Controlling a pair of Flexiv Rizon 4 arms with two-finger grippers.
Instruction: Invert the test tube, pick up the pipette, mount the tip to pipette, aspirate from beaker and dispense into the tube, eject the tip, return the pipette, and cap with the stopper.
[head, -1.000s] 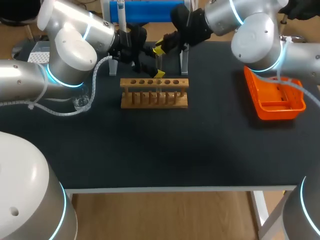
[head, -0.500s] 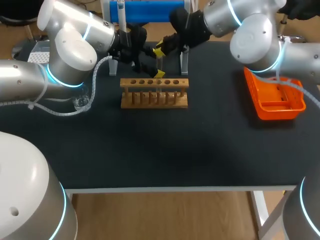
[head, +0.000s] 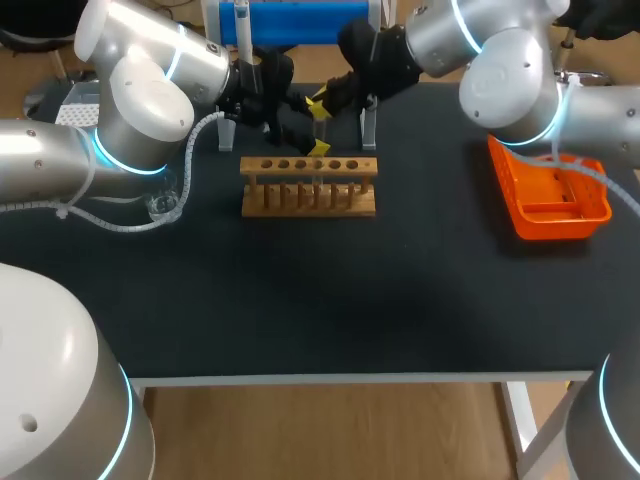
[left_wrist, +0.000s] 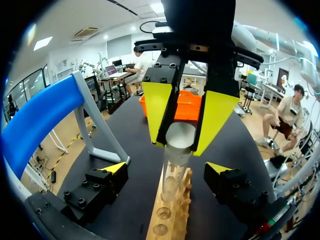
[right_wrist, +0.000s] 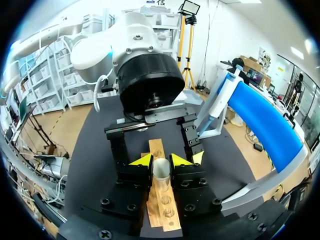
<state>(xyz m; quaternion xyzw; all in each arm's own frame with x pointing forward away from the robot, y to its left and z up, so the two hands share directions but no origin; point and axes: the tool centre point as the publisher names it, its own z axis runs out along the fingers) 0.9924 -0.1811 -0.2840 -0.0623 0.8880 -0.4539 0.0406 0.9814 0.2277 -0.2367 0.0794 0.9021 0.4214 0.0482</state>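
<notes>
Clear glass, long axis vertical: test tube, standing over the wooden rack with its lower end down at the row of holes. Cannot tell whether seated in a hole or lifted just clear of it.

Right gripper: closed on the tube's upper end, one yellow finger touching the glass on each side. Holds nothing else.

Left gripper: spread wide, holding nothing. Faces the right gripper across the tube, coming in from the opposite side. Takes the tube between and just ahead of its fingers, lower down the glass than the right gripper's hold, with a clear gap to each finger.

Decisive relation: tube axis vertical, both grippers reaching in from the sides and crosswise to it, tube roughly centred in the left gripper's opening.

Judged from this: inversion step already done, tube being lowered into the rack. Nearest to the tube: the right arm, with the glass in its fingers. Next nearest: the left, needing only to close inward for a second hold or a hand-over. For the lowering, keep the grip square to the axis and line the lower end up with the hole first. Otherwise, risk of glass striking wood.
</notes>
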